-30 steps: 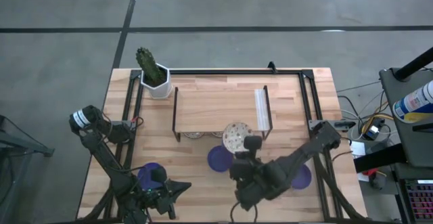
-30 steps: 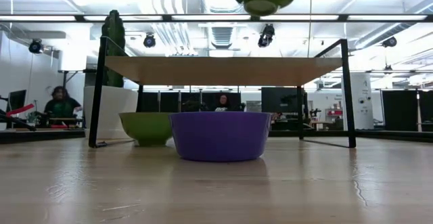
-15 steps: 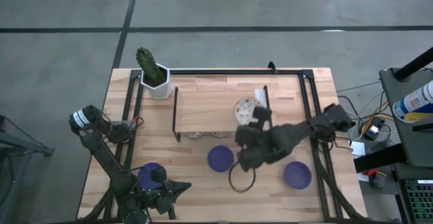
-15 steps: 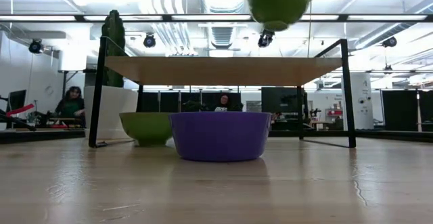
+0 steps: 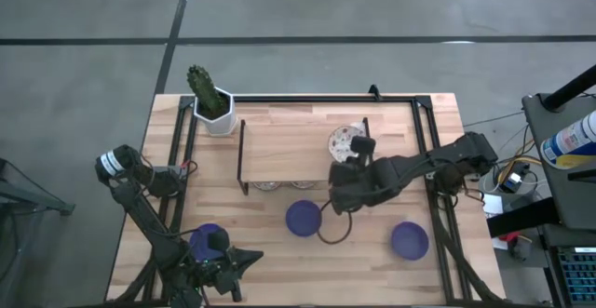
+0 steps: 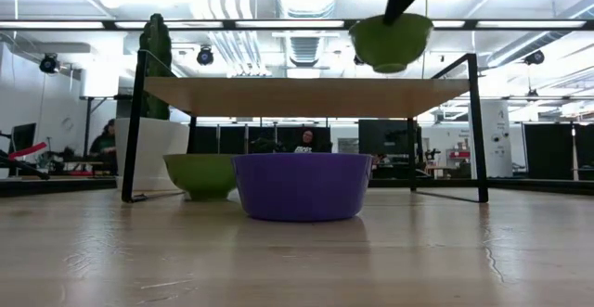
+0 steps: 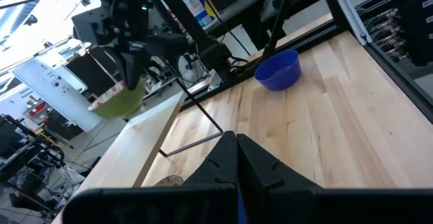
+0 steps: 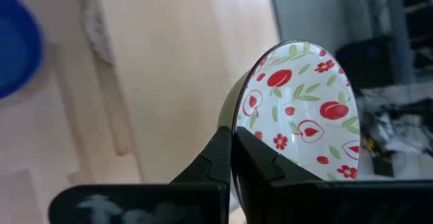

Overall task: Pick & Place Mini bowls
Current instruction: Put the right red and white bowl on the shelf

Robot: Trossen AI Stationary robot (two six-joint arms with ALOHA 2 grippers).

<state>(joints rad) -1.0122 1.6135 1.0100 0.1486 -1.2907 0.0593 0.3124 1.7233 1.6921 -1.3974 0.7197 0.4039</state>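
1. We see a wooden table (image 5: pixel 279 252) on a grey floor, with a small raised wooden shelf (image 5: pixel 298 145) on black legs near its far edge.
2. The right gripper (image 5: pixel 352 159) pinches the rim of a floral bowl (image 5: pixel 343 143) over the shelf's right end, just above its top; the bowl sits roughly level, mouth up.
3. 1 blue bowl (image 5: pixel 303 218) stands in front of the shelf, another blue bowl (image 5: pixel 409 240) lies right of it, and two green bowls stand under the shelf.
4. The left gripper (image 5: pixel 233 263) waits at the near left corner, fingers pressed together, beside a third blue bowl (image 5: pixel 204 240).
5. A cactus pot (image 5: pixel 216 113) stands at the far left.
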